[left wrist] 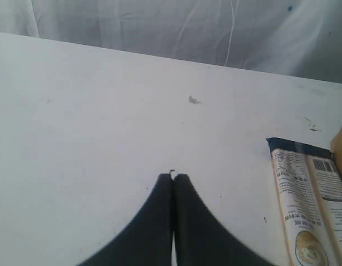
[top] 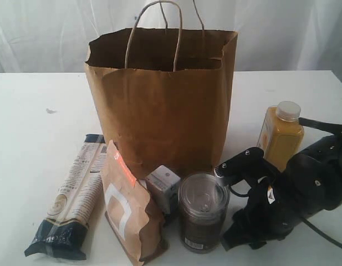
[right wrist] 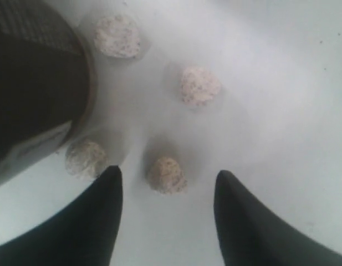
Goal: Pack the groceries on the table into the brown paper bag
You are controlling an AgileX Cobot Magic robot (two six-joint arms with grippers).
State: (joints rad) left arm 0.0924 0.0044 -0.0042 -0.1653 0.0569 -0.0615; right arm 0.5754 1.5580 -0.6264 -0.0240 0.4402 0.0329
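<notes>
My right gripper (right wrist: 168, 172): jaws partly apart, empty, just beside the pull-tab can (top: 203, 213). My left gripper (left wrist: 173, 178): closed, empty. Step, I judge: small lump pick-up, not yet gripped. Next: close on the lump.

A white curtain (top: 43, 33) fills the background of the exterior view, running from 9 o'clock through 12 o'clock to 3 o'clock. It is sheer, hangs in soft vertical folds and is brightest near 12 o'clock. The left wrist view catches the same cloth, creased and greyer in tone. In the right wrist view lie four small round lumps (right wrist: 199, 86) — pale beige, speckled, rough-looking — in a loose cluster, spaced apart with none touching another. What they are cannot be told.
</notes>
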